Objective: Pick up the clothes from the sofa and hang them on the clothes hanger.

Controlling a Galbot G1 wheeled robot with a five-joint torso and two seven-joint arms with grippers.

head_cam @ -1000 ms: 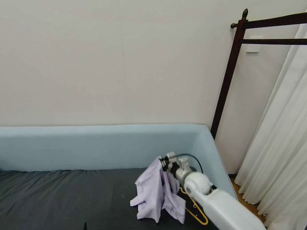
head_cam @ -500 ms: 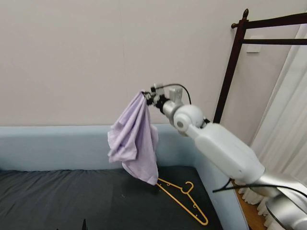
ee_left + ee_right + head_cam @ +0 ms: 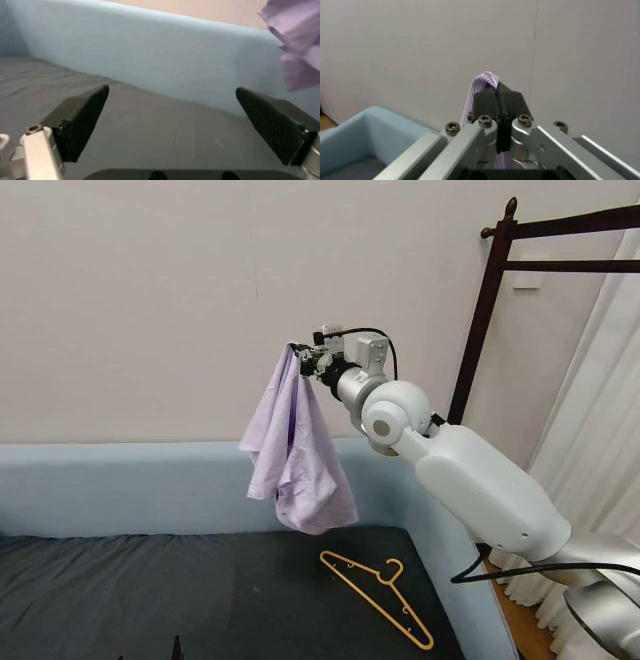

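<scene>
Right gripper [image 3: 305, 360], seen from the head, is clamped on a top fold of the lilac shirt [image 3: 295, 455]. I have it raised to the left of the wooden clothes rack [image 3: 480, 330], about level with the middle of the post. The shirt hangs straight down from the jaws with its long axis vertical and its lower edge clear of the sofa [image 3: 150, 480]. A yellow hanger [image 3: 378, 595] lies flat on the seat cushion, low and left of the rack's post. The rack's crossbars sit to the right of the pincer and higher up. By my reckoning the carry goes upward, and the right arm is plainly the nearer one.

From the left wrist, the left gripper [image 3: 172, 92] has its fingers spread wide with nothing between them. It hovers low over the sofa seat, well left of and below the rack, and a corner of the shirt dangles off to one side.

From the right wrist, the jaws are pressed tight together. A pinch of striped lilac cloth pokes out past the pad tips.
</scene>
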